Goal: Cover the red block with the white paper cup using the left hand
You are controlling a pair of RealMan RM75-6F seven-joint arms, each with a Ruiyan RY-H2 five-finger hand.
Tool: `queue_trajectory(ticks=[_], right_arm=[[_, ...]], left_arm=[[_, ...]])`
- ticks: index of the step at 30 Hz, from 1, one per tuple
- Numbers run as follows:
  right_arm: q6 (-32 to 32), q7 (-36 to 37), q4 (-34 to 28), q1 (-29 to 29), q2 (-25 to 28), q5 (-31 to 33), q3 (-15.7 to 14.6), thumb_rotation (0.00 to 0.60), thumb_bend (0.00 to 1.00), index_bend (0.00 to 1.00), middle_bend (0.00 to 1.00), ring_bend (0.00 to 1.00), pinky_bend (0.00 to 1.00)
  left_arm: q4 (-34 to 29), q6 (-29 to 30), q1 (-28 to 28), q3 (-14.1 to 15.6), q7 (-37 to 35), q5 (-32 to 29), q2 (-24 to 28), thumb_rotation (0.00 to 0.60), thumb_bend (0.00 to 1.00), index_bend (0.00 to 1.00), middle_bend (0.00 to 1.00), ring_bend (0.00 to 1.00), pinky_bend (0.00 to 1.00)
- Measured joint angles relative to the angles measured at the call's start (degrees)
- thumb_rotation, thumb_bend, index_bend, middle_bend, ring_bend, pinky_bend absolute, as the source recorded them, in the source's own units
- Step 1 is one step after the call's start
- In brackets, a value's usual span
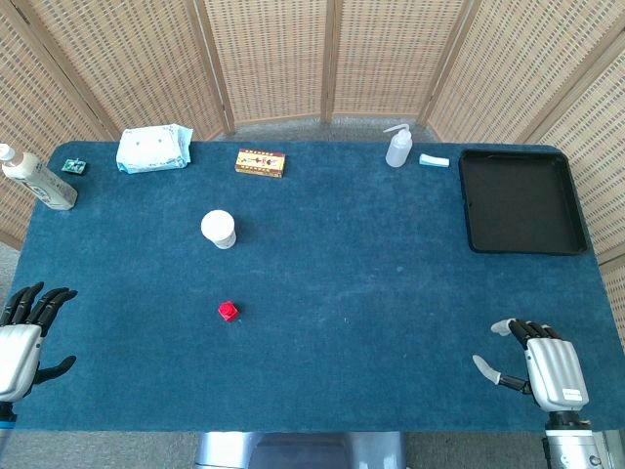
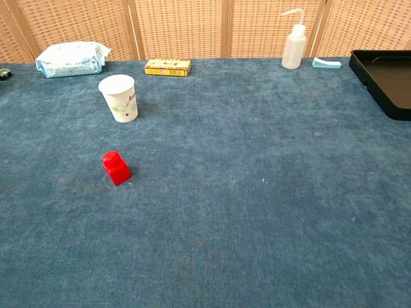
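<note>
A small red block point(image 1: 228, 312) point(image 2: 116, 168) lies on the blue table, left of centre. The white paper cup point(image 1: 219, 229) point(image 2: 119, 97) stands upright, mouth up, a short way behind the block. My left hand point(image 1: 24, 340) hovers at the table's near left corner, fingers spread and holding nothing, well left of the block. At the near right corner my right hand point(image 1: 539, 362) hovers with fingers apart and nothing in it. Neither hand shows in the chest view.
Along the back edge are a wipes pack point(image 1: 153, 149), a yellow box point(image 1: 260, 162), a squeeze bottle point(image 1: 397, 147) and a small eraser-like piece point(image 1: 435, 160). A black tray point(image 1: 520, 200) sits at the back right. A white bottle point(image 1: 36, 179) stands at the far left.
</note>
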Motion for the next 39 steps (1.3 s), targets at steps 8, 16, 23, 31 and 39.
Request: queue_trajectory(ticks=[8, 16, 23, 31, 39], right_arm=[[0.4, 0.8, 0.5, -0.4, 0.5, 0.0, -0.1, 0.144, 0.28, 0.38, 0.42, 0.39, 0.37], [1.6, 1.9, 1.1, -1.2, 0.3, -0.5, -0.4, 0.144, 0.28, 0.38, 0.42, 0.39, 0.37], [2.1, 1.5, 0.6, -1.5, 0.7, -1.2, -0.6, 0.143, 0.28, 0.38, 0.42, 0.39, 0.37], [2.6, 1.7, 0.5, -2.1, 1.1, -0.9, -0.8, 0.142, 0.28, 0.38, 0.42, 0.39, 0.37], [3.0, 2.3, 1.1, -2.9, 1.7, 0.4, -0.6, 0.143, 0.28, 0.38, 0.42, 0.39, 0.37]], left_arm=[[-0.4, -0.3, 0.0, 0.0, 0.3, 0.0, 0.2, 0.600, 0.11, 0.14, 0.17, 0.01, 0.05], [0.1, -0.7, -0.4, -0.3, -0.8, 0.1, 0.7, 0.600, 0.11, 0.14, 0.17, 0.04, 0.05], [0.5, -3.4, -2.5, -1.4, -1.8, -0.3, 1.2, 0.600, 0.11, 0.14, 0.17, 0.04, 0.05], [1.6, -14.2, -10.7, -5.5, -2.8, -4.9, 0.7, 0.600, 0.16, 0.21, 0.22, 0.11, 0.13], [6.1, -28.0, -23.1, -11.3, -0.8, -15.5, -2.3, 0.600, 0.16, 0.21, 0.22, 0.11, 0.15]])
